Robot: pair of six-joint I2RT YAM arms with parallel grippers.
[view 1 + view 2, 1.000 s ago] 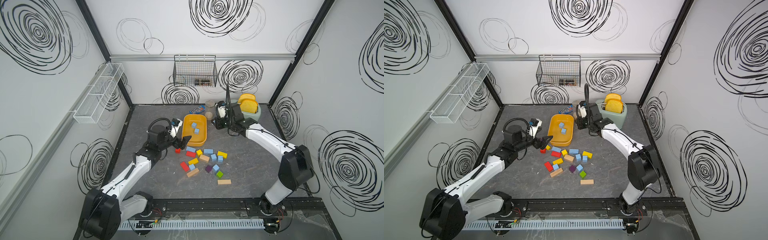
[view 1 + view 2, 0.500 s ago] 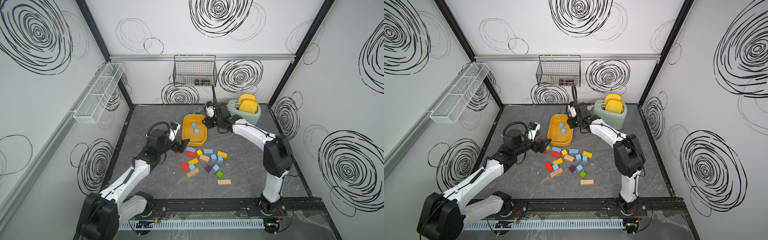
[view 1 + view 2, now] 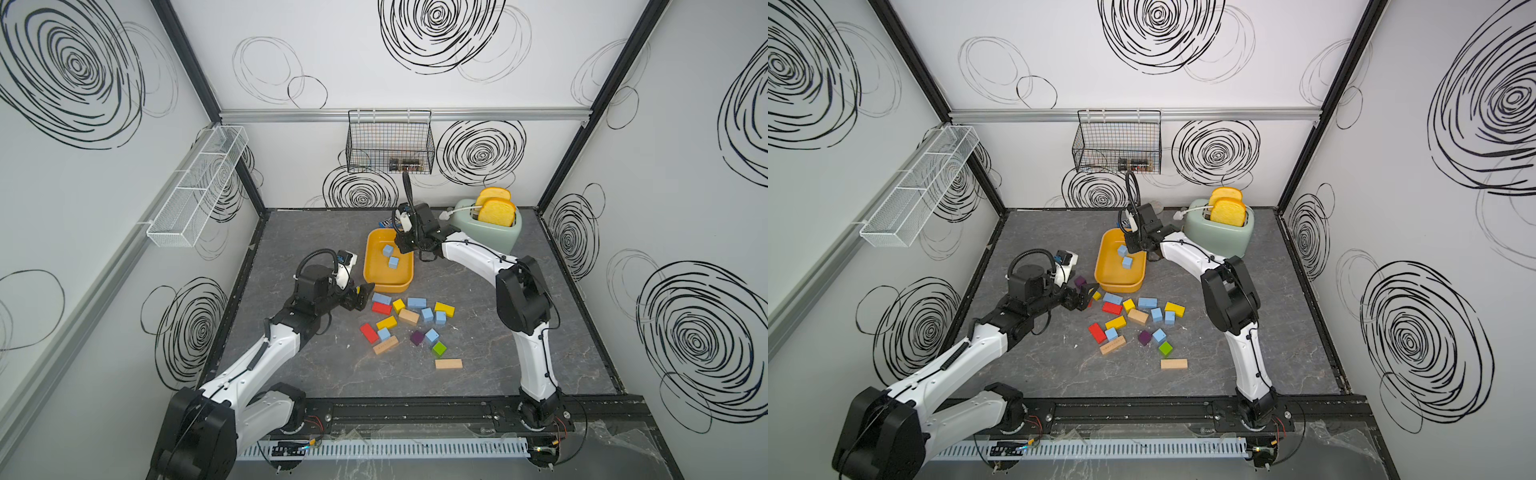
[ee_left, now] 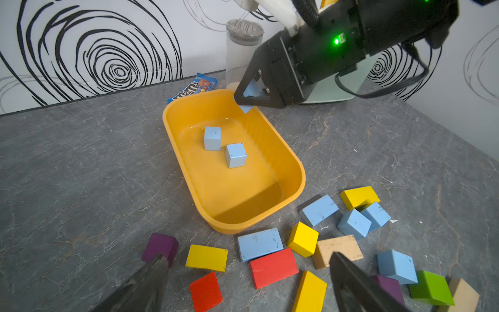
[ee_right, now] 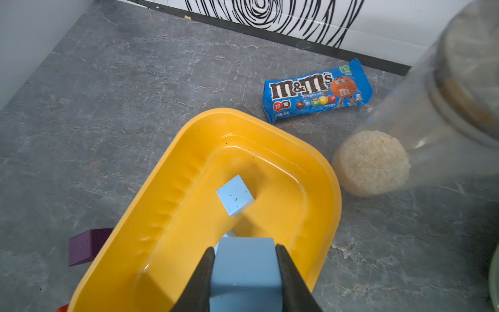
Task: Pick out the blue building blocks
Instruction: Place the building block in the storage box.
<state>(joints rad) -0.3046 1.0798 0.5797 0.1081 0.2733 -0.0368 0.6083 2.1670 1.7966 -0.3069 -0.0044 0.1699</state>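
A yellow tub point(image 3: 389, 286) is sitting mid-table on the grey marbled tabletop point(image 3: 316, 374). Behind it a blue candy packet point(image 5: 317, 90) is lying flat. Just beside that a clear jar point(image 5: 421, 127) is standing with pale grains, possibly rice, at its bottom. A mint-green toaster point(image 3: 492, 235) is standing near the back right corner, with two toast slices point(image 3: 496, 211) sticking up from its slots.

In front of the tub, red blocks point(image 3: 381, 308), yellow blocks point(image 3: 444, 308), plain wood blocks point(image 3: 448, 364), a green block point(image 3: 439, 349) and a purple block point(image 3: 417, 337) are lying scattered. Another purple block point(image 3: 1079, 281) is lying just left of the tub.

A black wire basket point(image 3: 388, 141) is hanging on the back wall, and a white mesh shelf point(image 3: 199, 183) is hanging on the left wall.
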